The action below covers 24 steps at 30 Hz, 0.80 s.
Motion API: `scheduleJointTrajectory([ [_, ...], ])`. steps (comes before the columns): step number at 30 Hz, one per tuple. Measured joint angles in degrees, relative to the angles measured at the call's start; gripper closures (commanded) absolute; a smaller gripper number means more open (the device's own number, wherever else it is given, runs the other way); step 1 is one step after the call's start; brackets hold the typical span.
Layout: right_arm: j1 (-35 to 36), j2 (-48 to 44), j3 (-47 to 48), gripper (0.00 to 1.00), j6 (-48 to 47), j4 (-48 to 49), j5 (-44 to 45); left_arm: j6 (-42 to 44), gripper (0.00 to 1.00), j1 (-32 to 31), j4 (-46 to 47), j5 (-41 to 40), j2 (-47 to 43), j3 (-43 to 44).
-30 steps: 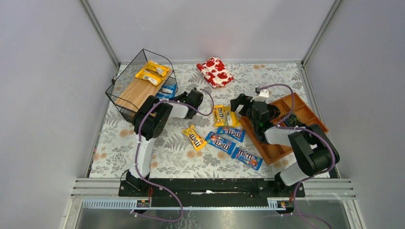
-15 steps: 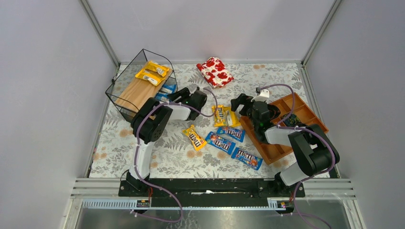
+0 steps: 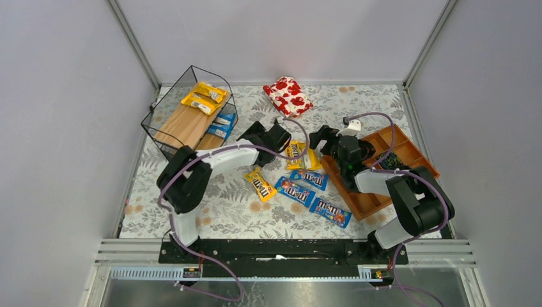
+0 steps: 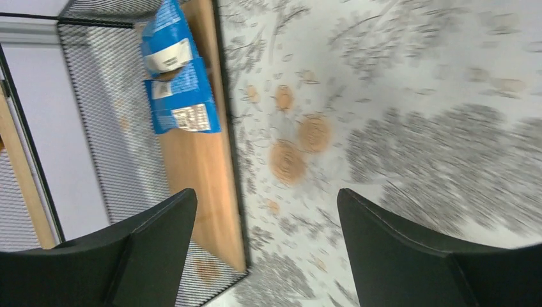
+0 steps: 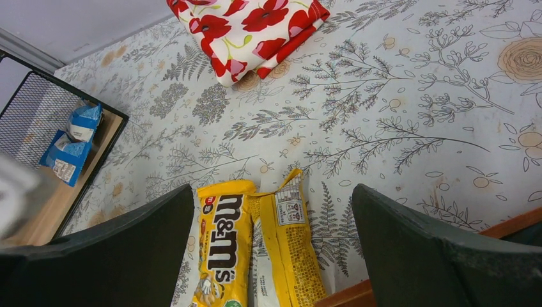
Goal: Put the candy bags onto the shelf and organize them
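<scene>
Around my left pincer (image 4: 265, 195), the shelf (image 3: 179, 128) walled off nine o'clock and yellow candy bags (image 3: 295, 153) crowded four; I found bare desk (image 3: 252, 102) open toward twelve, short of the floral pouch (image 3: 287, 96) at one.

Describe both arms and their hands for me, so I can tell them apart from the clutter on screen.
The left arm and right arm look alike: white links joined by bulky rounded black joints, mounted on a shared black base bar. A thin purple cable loops loosely along each arm. The left hand and right hand each have two broad matte-black fingers. No markings are visible.
</scene>
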Motion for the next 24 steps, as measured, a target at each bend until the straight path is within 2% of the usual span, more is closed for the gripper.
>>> scheduleJointTrajectory([
  [7,-0.2,0.0,0.0,0.00,0.0,-0.6,0.0,-14.3,0.14,-1.3,-6.1,19.6,-14.9,0.4],
  [12,-0.2,0.0,0.0,0.00,0.0,-1.0,0.0,-23.7,0.14,-1.0,-0.9,36.8,-25.3,-5.3],
  [14,-0.2,0.0,0.0,0.00,0.0,-1.1,-0.1,-27.8,0.17,-1.0,1.9,42.3,-27.3,-8.9],
  [20,-0.2,0.1,0.0,0.00,0.0,-1.4,-0.5,-45.9,0.23,0.5,11.9,59.4,-26.5,-18.0],
  [24,-0.2,0.1,0.0,0.00,0.0,-1.5,-0.6,-56.2,0.31,1.7,19.1,65.0,-23.4,-21.1],
])
